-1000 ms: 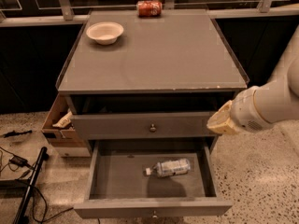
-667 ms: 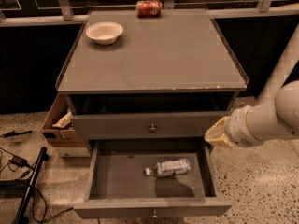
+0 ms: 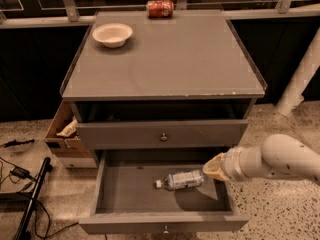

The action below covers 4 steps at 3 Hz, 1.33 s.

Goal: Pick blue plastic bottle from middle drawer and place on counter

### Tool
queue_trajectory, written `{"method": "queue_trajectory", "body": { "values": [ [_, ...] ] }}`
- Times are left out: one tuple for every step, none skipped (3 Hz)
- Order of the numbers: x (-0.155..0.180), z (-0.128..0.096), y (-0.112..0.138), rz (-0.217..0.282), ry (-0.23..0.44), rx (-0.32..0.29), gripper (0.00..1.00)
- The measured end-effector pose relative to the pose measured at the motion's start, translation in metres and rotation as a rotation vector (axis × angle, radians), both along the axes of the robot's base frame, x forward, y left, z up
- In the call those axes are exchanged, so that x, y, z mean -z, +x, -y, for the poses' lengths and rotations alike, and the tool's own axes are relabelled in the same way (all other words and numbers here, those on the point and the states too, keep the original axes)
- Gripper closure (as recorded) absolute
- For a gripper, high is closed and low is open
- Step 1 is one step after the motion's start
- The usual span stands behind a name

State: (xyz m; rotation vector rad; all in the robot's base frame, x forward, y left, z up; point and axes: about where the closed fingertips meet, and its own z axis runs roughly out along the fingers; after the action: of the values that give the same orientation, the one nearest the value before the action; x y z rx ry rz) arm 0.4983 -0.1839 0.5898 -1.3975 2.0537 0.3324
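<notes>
Gripper (image 3: pixel 212 168) lower right, just beside blue plastic bottle (image 3: pixel 182 179) lying in open middle drawer (image 3: pixel 127 196); its grip state cannot be told.

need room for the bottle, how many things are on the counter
2: white bowl back left, red can at the back edge. The gripper is low at the middle drawer, beside the blue plastic bottle.

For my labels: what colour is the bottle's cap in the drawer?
White cap, in the camera view; the gripper is at the other end of the bottle.
</notes>
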Motion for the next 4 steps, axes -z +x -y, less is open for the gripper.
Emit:
{"method": "queue_trajectory", "body": {
  "values": [
    [0.018, -0.003, -0.003, -0.026, 0.018, 0.002, 1.0],
    [0.02, -0.003, -0.003, -0.028, 0.018, 0.001, 1.0],
    [0.038, -0.009, -0.002, -0.037, 0.04, -0.009, 0.85],
    [0.06, -0.019, 0.0, -0.048, 0.062, -0.023, 0.61]
  ]
}}
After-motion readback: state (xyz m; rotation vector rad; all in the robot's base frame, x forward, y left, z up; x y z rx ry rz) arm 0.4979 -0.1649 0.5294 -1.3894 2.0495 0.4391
